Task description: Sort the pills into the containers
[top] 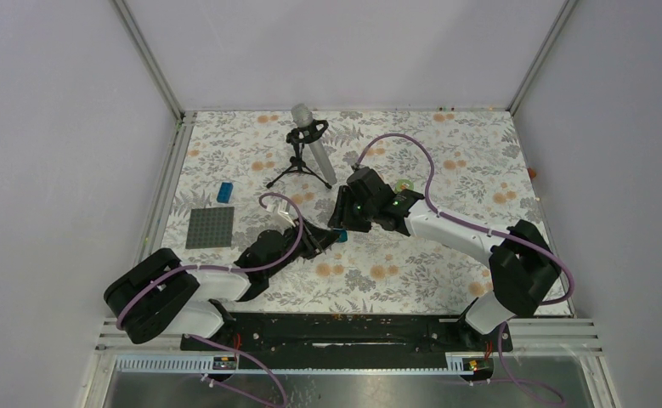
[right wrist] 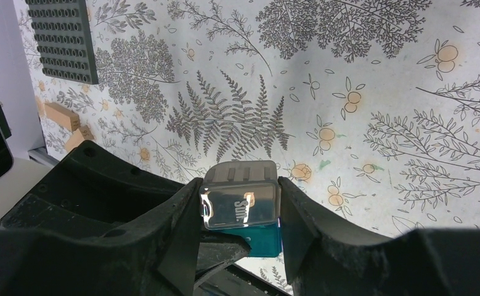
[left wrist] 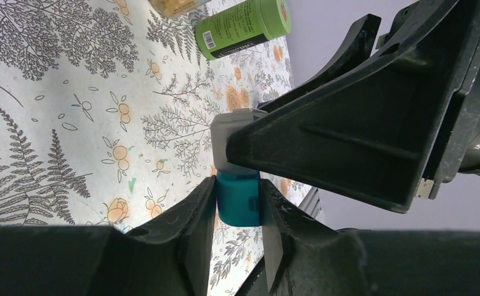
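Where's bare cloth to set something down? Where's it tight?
Free: far-right cloth between right arm and back wall; near strip between the arms. Crowded: centre, left gripper and right gripper on the pill box; baseplate, blue brick at left.

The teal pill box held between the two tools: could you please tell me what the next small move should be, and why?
Probably tighten the left tool slightly on the teal base before any prying. Its fingers touch both sides of the base, while the right tool clamps the clear lid marked Sun, so a firm hold below seems needed first.
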Available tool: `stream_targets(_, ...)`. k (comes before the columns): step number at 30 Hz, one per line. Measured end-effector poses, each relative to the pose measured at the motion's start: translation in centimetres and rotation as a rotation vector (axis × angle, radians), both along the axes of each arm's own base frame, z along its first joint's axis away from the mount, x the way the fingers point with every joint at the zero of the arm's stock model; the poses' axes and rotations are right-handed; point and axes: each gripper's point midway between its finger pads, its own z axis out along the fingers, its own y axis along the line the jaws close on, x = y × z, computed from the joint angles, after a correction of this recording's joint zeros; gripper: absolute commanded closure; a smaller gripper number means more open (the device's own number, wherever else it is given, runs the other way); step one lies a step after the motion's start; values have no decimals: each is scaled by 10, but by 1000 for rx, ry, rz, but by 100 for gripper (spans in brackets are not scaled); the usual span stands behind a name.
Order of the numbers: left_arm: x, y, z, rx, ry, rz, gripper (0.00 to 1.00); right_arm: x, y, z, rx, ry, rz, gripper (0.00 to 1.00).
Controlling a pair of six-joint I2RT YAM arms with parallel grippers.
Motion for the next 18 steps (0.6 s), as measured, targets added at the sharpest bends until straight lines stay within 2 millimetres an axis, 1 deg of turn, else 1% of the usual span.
stream_targets(3, -1, 1, -1, -5, 6, 1, 84, -1, 1, 1, 7, 5, 7, 60)
stream_targets(9, 0, 2, 0, -15, 10, 8, 87, -1, 2, 1, 15, 3, 21, 56)
stream_targets(11, 0, 4, -1, -14, 12, 10, 91, -2, 3, 1, 20, 1, 29, 51)
stream_targets(14, 0, 5, -1, -13, 13, 12, 100, -2, 5, 0, 28, -3, 40, 38)
stream_targets(16, 0, 7, -3, -10, 15, 17, 100, -5, 7, -1, 45, 2, 54, 32)
stream_targets(18, 1, 10, -5, -4, 20, 23, 100, -8, 7, -1, 55, 0, 59, 30)
